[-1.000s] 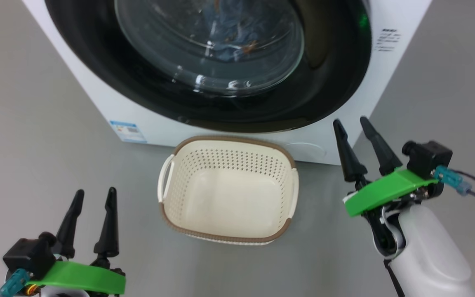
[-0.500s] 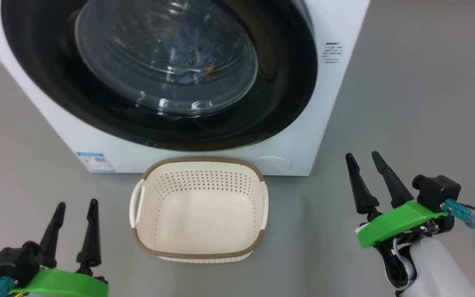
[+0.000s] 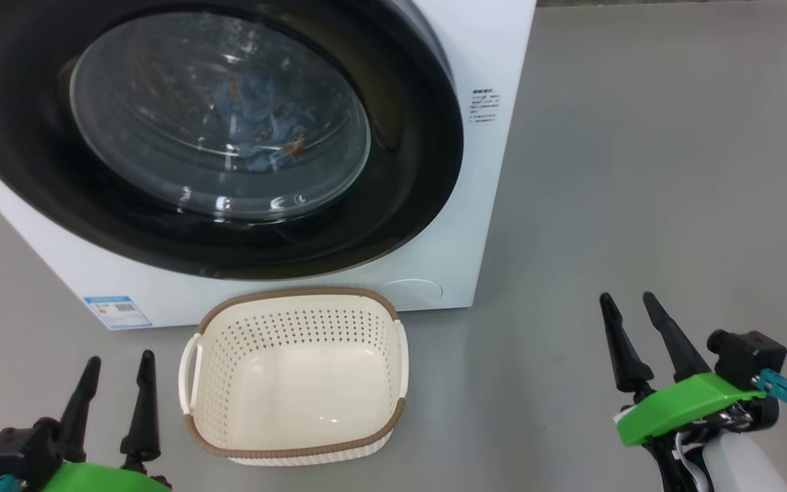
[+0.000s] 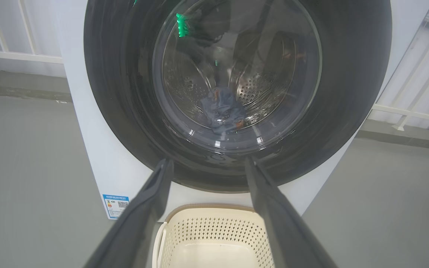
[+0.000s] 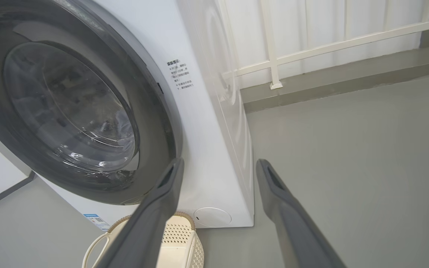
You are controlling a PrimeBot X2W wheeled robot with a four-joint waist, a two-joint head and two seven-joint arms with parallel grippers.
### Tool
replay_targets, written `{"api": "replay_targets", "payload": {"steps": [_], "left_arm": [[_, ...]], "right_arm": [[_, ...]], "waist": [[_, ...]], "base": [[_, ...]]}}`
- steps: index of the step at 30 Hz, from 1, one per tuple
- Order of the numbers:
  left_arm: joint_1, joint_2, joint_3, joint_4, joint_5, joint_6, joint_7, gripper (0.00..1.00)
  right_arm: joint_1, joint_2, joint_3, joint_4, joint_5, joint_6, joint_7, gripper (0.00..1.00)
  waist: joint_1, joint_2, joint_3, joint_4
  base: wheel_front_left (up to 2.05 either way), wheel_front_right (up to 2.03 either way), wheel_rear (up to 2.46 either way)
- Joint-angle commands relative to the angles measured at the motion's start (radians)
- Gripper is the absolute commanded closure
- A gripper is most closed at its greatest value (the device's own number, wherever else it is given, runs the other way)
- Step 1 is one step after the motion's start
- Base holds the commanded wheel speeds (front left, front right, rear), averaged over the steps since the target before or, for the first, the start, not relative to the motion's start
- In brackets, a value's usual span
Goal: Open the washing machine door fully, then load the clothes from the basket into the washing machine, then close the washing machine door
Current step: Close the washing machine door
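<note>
Smooth grey floor [image 3: 639, 171], evenly lit. At its far edge a raised grey kerb [image 5: 348, 76] carries a white railing [image 5: 322, 46] of upright bars. A pale white surface lies behind it.

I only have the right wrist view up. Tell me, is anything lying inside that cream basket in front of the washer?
Observer: No. In the head view the cream-white perforated plastic basket with the brown rim is empty.
Operator: So where are the clothes?
Observer: The left wrist view shows a light blue printed garment lying low inside the white front-loading washing machine, behind its round black-rimmed glass door.
Operator: And the left pincer?
Observer: In the head view the left pincer is open and holds nothing, just left of the basket.
</note>
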Motion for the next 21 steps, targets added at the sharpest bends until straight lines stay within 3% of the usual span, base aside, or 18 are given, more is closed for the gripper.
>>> {"api": "replay_targets", "payload": {"steps": [1,21], "left_arm": [[-0.008,0.029,0.042,-0.016,0.011,-0.003,-0.006,0.00],[0.040,0.025,0.079,-0.009,0.062,-0.003,-0.006,0.00]], "right_arm": [[0.012,-0.008,0.013,-0.028,0.010,0.000,-0.005,0.00],[0.128,-0.027,-0.042,-0.051,0.006,0.000,-0.005,0.00]], "waist": [[0.0000,0.0000,-0.010,-0.012],[0.0000,0.0000,-0.052,-0.053]], "base": [[0.00,0.00,0.00],[0.00,0.00,0.00]]}}
